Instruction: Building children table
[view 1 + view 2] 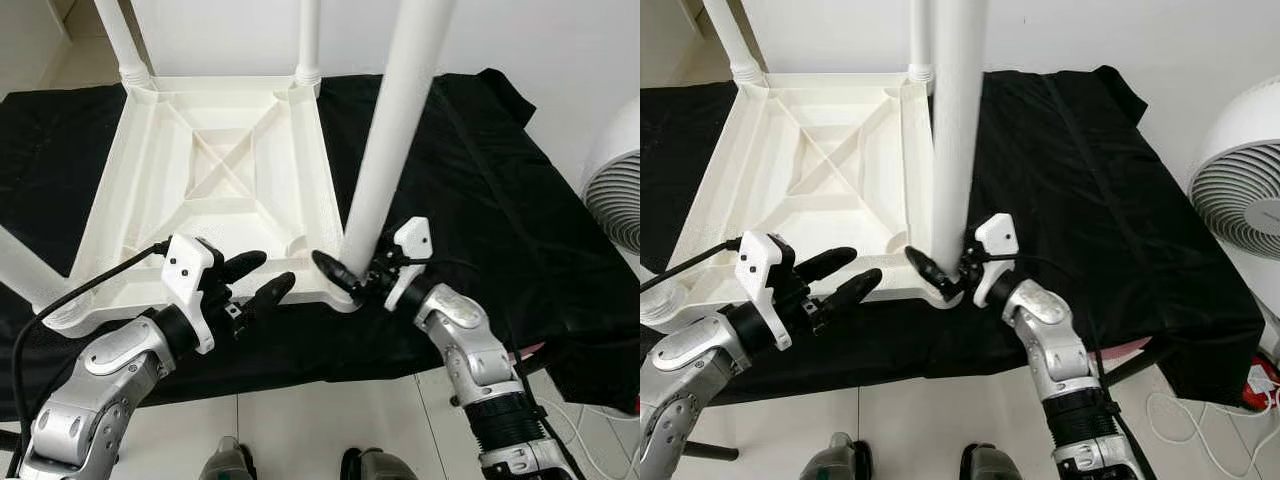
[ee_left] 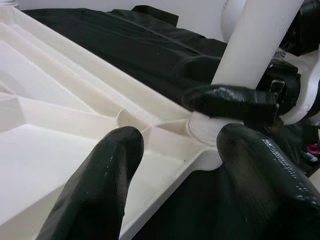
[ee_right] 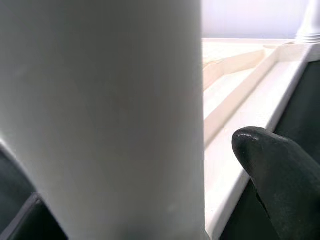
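A white plastic children's table top (image 1: 215, 170) lay upside down, ribbed underside up, on a surface draped with black cloth (image 1: 470, 190), with white tubular legs already standing at its far corners and one at the near left corner. At the left, the left pincer (image 1: 262, 279) hovered over the near edge of the table top, its two long black fingers (image 2: 102, 175) spread apart and released, closing on nothing; one finger sat above the inner tray, the other just beyond the rim toward the near right corner. To its right, a white round plastic table leg (image 1: 385, 150) stood tilted in the socket at the near right corner of the upturned table top, leaning away toward the upper right. The right pincer (image 1: 352, 275) was at the base of that leg, one black finger on either side of it, open around the leg just above the socket. Farther right, at the edge of the room, stood a white round fan with a slatted grille (image 1: 1240, 190), well apart from the surface.
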`<state>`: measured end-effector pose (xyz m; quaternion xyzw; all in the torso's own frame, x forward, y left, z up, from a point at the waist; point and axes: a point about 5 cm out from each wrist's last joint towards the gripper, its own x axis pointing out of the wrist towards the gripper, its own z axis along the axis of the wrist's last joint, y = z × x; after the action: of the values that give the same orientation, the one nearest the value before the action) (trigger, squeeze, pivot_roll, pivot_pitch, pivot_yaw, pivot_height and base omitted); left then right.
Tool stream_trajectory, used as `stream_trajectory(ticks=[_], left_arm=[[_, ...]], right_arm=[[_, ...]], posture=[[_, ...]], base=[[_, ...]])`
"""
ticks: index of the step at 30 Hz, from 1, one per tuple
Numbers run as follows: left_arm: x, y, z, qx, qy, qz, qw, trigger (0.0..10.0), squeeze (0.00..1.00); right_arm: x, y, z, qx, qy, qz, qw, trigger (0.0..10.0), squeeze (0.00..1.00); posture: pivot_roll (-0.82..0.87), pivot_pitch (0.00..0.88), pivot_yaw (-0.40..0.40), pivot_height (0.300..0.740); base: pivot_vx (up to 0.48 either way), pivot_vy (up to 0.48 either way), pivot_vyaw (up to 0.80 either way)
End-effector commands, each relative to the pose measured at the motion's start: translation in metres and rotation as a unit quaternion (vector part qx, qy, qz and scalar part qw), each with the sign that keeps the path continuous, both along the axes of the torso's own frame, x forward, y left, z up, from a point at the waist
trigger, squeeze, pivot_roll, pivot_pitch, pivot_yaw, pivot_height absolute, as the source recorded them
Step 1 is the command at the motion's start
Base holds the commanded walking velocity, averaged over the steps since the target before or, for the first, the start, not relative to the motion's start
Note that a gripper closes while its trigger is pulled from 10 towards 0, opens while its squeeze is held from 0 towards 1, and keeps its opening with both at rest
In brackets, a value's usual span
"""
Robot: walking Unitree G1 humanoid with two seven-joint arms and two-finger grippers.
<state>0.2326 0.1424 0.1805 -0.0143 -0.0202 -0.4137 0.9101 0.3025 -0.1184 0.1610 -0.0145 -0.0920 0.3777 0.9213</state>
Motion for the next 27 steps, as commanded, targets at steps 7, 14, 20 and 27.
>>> stream_trajectory(ticks=[7, 14, 20, 27], left_arm=[[0.008, -0.003, 0.0, 0.012, -0.011, -0.006, 1.0, 10.0, 0.0], [0.018, -0.009, 0.001, 0.014, -0.033, 0.017, 0.999, 10.0, 0.0], [0.018, -0.02, 0.0, 0.007, -0.047, 0.027, 0.999, 10.0, 0.0], [0.017, -0.031, -0.003, -0.006, -0.052, 0.025, 0.998, 10.0, 0.0]], right_arm=[[0.014, -0.037, 0.005, -0.001, -0.008, -0.083, 0.997, 10.0, 0.0], [0.015, -0.038, 0.006, 0.001, -0.012, -0.1, 0.995, 10.0, 0.0], [0.008, -0.02, 0.007, 0.021, -0.016, -0.082, 0.996, 10.0, 0.0], [0.007, -0.007, 0.008, 0.03, -0.02, -0.068, 0.997, 10.0, 0.0]], posture=[[-0.02, 0.13, 0.03, 0.74], [-0.03, 0.131, 0.031, 0.74], [-0.03, 0.132, 0.033, 0.74], [-0.04, 0.131, 0.032, 0.74]], base=[[0.0, 0.0, 0.0], [0.0, 0.0, 0.0], [0.0, 0.0, 0.0], [0.0, 0.0, 0.0]])
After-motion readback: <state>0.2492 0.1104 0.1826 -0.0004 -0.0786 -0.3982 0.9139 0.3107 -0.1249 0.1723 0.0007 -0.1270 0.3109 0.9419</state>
